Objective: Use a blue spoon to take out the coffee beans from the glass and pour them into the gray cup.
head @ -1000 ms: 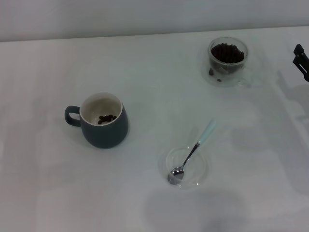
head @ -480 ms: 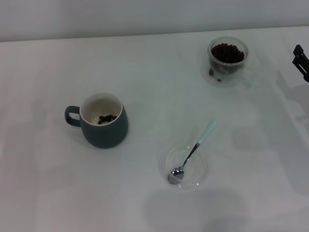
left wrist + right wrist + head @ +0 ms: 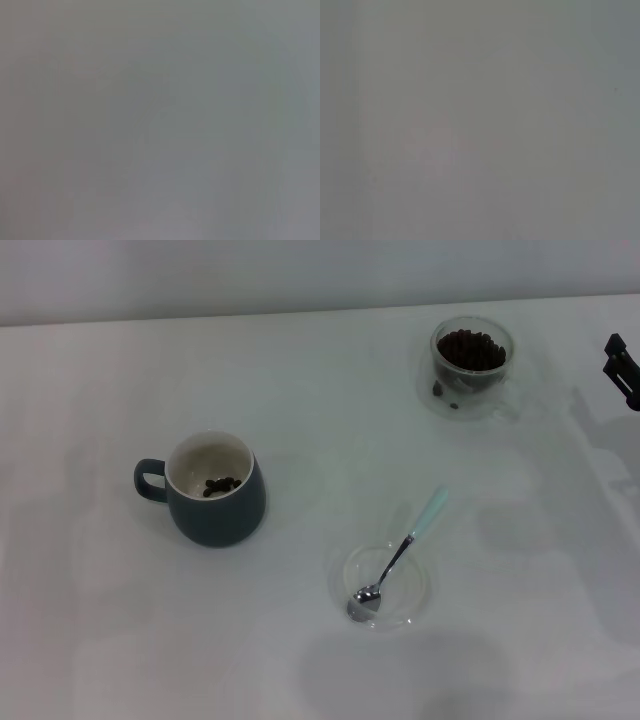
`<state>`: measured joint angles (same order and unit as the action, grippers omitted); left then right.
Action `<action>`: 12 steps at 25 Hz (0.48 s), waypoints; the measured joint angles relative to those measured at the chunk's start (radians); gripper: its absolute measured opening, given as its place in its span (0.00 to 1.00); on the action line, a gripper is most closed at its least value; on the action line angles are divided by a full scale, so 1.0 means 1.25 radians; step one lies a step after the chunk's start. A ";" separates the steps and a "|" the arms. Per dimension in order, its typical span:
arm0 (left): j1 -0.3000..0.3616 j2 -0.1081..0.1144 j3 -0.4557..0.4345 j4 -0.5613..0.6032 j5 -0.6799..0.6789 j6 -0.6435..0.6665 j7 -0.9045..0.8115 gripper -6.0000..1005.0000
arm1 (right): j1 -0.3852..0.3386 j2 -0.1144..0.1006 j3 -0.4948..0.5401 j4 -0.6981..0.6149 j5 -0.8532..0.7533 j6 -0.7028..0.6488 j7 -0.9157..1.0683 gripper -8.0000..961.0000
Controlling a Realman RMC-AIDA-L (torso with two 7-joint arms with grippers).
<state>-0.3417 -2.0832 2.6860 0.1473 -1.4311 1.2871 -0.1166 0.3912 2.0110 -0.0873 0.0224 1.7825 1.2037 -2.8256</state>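
A plain white tabletop [image 3: 300,370] filled nearly the whole head view, matte and evenly lit, with soft grey shadows lying across its near and right-hand parts. Along the far edge it met a pale wall [image 3: 300,275] with nothing on it.

The gray cup [image 3: 212,492] stood upright toward the robot's left, its loop handle turned further left, with a few coffee beans on its white floor. The glass [image 3: 471,364] stood far off on the right side near the back of the table, well apart from the cup, holding the heap of coffee beans [image 3: 470,349]; a couple of beans showed lower down by its base. Nearer the robot, between the two vessels, a flat clear glass saucer [image 3: 420,592] carried the blue spoon [image 3: 402,548]: the metal bowl rested inside the saucer and the pale handle slanted out over the rim toward the glass.

At the right edge of the head view a small black part of the right gripper [image 3: 622,368] showed, beside the glass but not touching it; whether it was open or closed could not be told. The left gripper did not appear.

Both wrist views gave only a featureless blurred grey field, so every object above was visible from the head view alone
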 joint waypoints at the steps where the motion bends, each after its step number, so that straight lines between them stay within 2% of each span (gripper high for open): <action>1: 0.000 0.000 0.000 0.000 0.000 0.000 0.000 0.77 | 0.000 0.000 0.000 0.000 0.000 0.000 0.000 0.88; 12: 0.001 0.000 0.000 -0.002 0.000 0.000 0.000 0.77 | 0.001 0.000 0.000 0.001 0.000 0.001 0.000 0.88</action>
<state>-0.3403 -2.0832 2.6860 0.1449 -1.4311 1.2869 -0.1166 0.3923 2.0110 -0.0874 0.0231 1.7825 1.2047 -2.8255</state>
